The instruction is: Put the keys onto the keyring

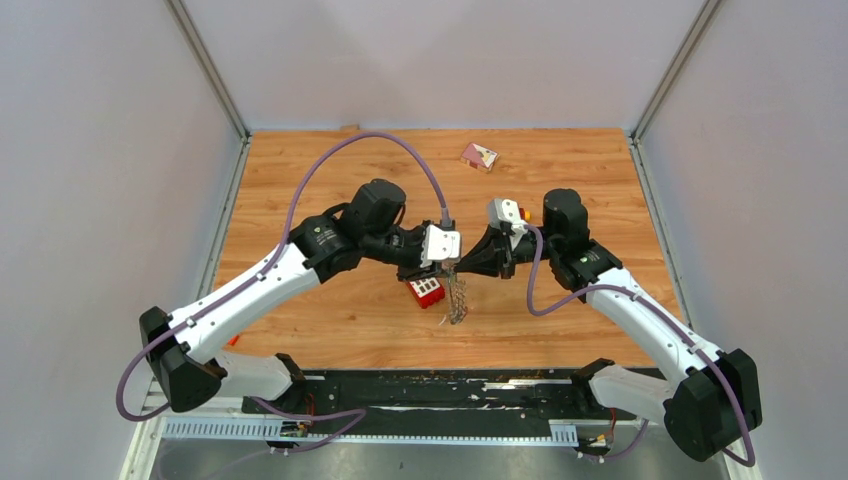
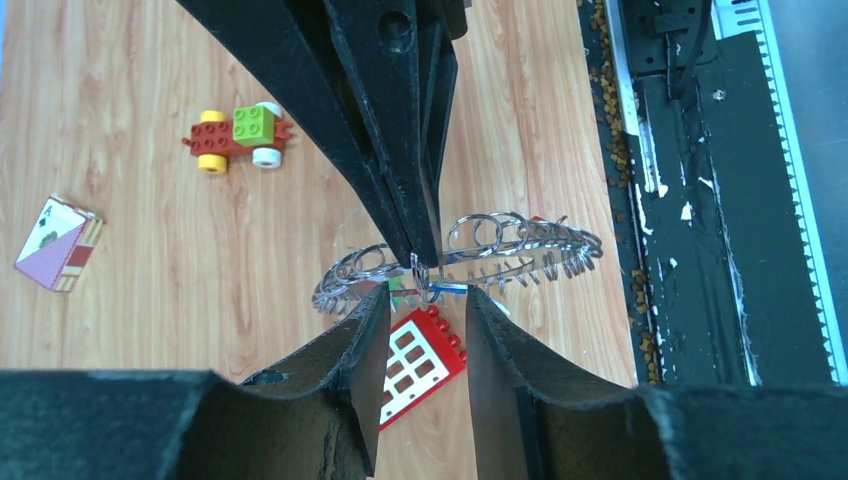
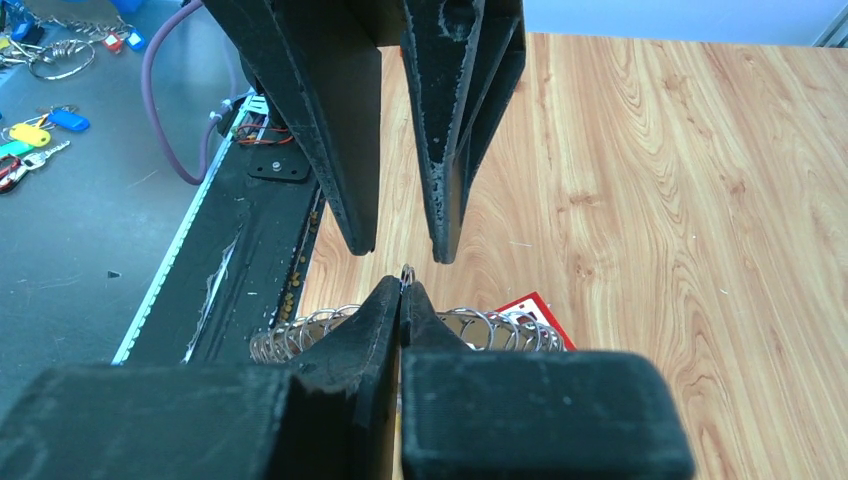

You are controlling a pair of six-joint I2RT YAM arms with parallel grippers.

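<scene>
The left claw (image 2: 427,300) stands with jaws apart right at the keyring (image 2: 545,245), likely ready to thread a key, though none shows clearly. Beyond, the right claw (image 2: 425,262) pinches its rim tight, holding it above the red brick (image 2: 415,365).

We see bright, even light from above. The keyring (image 2: 520,245) glints and its coils smear. Around the keyring, only soft shadows lie on the table (image 2: 150,330). Nearer the lens, the left gripper (image 2: 427,292) blurs.
</scene>
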